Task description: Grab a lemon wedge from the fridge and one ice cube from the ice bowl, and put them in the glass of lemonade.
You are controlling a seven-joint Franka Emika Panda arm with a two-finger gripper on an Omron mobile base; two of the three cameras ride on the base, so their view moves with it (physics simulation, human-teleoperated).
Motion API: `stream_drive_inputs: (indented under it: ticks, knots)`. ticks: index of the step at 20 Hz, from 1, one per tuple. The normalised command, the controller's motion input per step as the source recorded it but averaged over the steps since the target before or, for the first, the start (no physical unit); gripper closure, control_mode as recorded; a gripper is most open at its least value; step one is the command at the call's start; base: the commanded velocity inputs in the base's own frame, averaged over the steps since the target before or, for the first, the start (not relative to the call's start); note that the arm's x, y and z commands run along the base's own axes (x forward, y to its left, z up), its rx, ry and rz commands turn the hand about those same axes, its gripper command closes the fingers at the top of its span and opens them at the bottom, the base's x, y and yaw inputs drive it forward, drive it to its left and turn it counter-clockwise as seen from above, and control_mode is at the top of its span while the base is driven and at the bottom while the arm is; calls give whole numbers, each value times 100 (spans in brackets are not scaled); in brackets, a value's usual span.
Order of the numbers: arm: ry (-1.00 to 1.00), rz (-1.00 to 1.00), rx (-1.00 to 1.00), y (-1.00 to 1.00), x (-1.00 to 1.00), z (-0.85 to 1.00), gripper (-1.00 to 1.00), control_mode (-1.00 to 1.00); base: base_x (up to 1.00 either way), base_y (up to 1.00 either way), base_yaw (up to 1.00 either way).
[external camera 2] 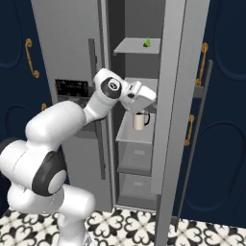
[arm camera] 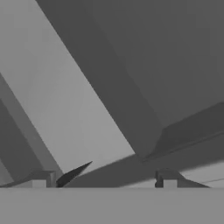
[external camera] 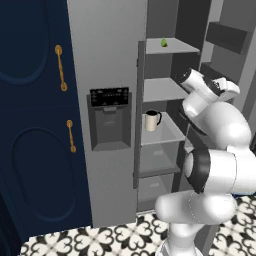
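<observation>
The grey fridge (external camera: 107, 60) stands with its right door swung open. The lemon wedge (external camera: 163, 42) (external camera 2: 147, 43), small and yellow-green, lies on the top shelf. My arm is in front of the fridge, by the open door, and the white hand (external camera 2: 140, 97) hangs well in front and to the right of a cream mug (external camera 2: 140, 120). In the hand view my gripper (arm camera: 105, 179) is open, fingertips wide apart with nothing between them, facing grey shelf and wall surfaces. The ice bowl and the glass of lemonade are out of view.
The mug (external camera: 152, 120) sits on the third shelf down. The open fridge door (external camera 2: 170, 120) stands edge-on right of the compartment, its bins (external camera: 227, 35) close to my hand. Navy cabinets (external camera: 30, 125) with gold handles flank the fridge. A dark dispenser panel (external camera: 110, 120) is on the closed door.
</observation>
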Motion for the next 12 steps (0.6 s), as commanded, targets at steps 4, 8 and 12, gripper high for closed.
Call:
stream_drive_inputs:
  ticks: [4, 8, 12]
  knots:
    - [0, 0, -5, 96, -6, 0, -100, -100, 0, 0, 0]
    - [0, 11, -1, 100, 0, 0, -100, -100, 0, 0, 0]
    - [-1, 29, 16, 94, 0, -8, -100, -100, 0, 0, 0]
